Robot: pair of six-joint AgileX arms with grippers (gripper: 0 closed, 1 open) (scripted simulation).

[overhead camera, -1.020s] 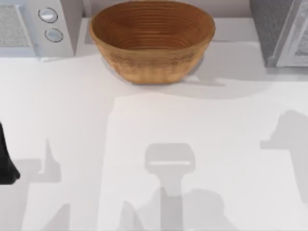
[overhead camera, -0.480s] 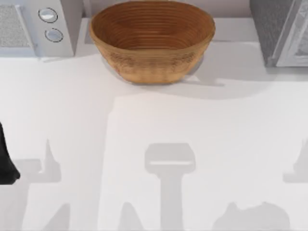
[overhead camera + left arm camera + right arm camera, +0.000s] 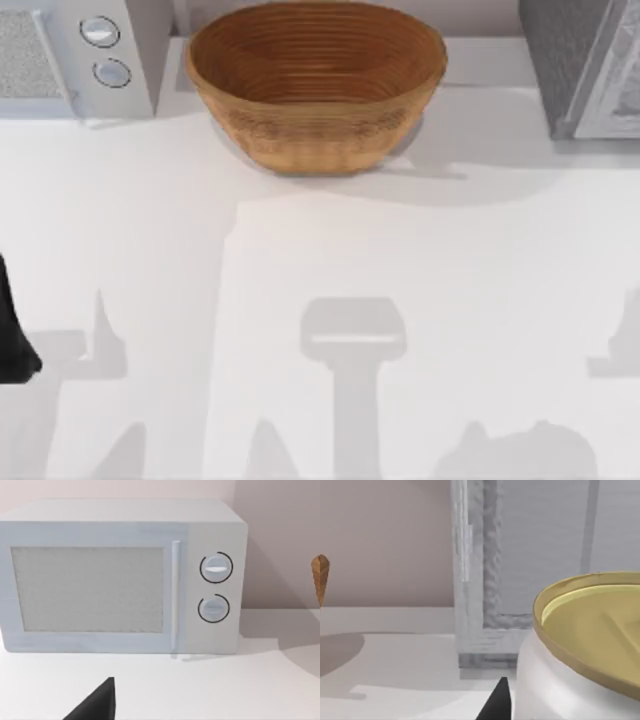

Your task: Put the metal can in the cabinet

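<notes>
- While the right gripper [image 3: 502, 705] looks clenched on the can [image 3: 580, 645] (one dark tip pressed to its white side, other side hidden), a thin hold could let it tilt or slip en route.
- Can sits close under the right wrist cam, facing the cabinet [image 3: 485, 580], which stands at the bench's far right corner.
- Cabinet frame edge is directly ahead: a straight push may knock the can on it; can't tell if the door is open.
- Basket [image 3: 315, 85] at far edge, middle; keep right of it.
- Microwave [image 3: 75, 55] at far left corner, well apart.
- Bench [image 3: 400, 260] middle gives open room.
- Left arm [image 3: 10, 330] parked at left edge; grip state can't tell.
</notes>
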